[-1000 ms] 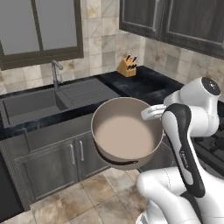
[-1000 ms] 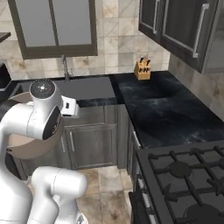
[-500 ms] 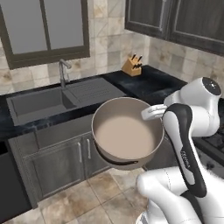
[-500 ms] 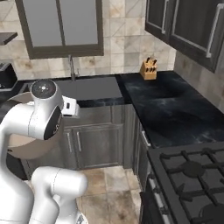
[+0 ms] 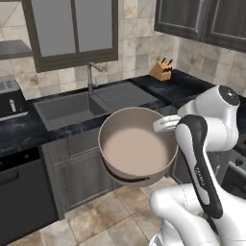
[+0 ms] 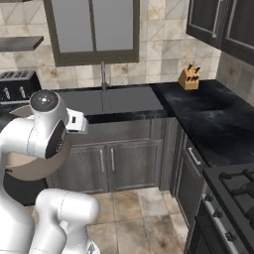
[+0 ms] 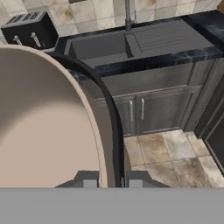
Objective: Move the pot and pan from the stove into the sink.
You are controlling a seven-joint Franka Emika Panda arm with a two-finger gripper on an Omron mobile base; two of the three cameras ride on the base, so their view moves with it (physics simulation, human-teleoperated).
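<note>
- The jaws [image 7: 108, 179] are clenched on the rim of the pot [image 5: 138, 145]; in the hand view one fingertip [image 7: 86, 178] sits inside the wall and the other outside it, at 6 o'clock.
- The pot hangs in the air, tilted so that its pale inside faces the left base camera. It is off the bench and in front of the lower cabinet doors [image 5: 77, 175], above the tiled floor [image 5: 103, 216].
- In the right base view the pot [image 6: 27, 166] shows at 9 o'clock, mostly hidden behind the white arm [image 6: 42, 131].
- The sink [image 5: 67, 109] lies at 11 o'clock from the pot in the left base view, sunk into the dark bench [image 5: 180, 86]. Its basin holds nothing.
- A steel faucet [image 5: 91, 77] rises at the back of the sink, with a ribbed draining board [image 5: 126, 93] just beside it toward 3 o'clock.
- A black toaster [image 7: 30, 29] stands on the bench at 10 o'clock in the hand view, near the sink.
- A wooden knife block [image 6: 189, 77] stands on the bench in the corner, at 2 o'clock in the right base view, well apart from the sink.
- The stove [image 6: 235, 191] shows at 4 o'clock in the right base view, with black grates; the part in view carries no pan.
</note>
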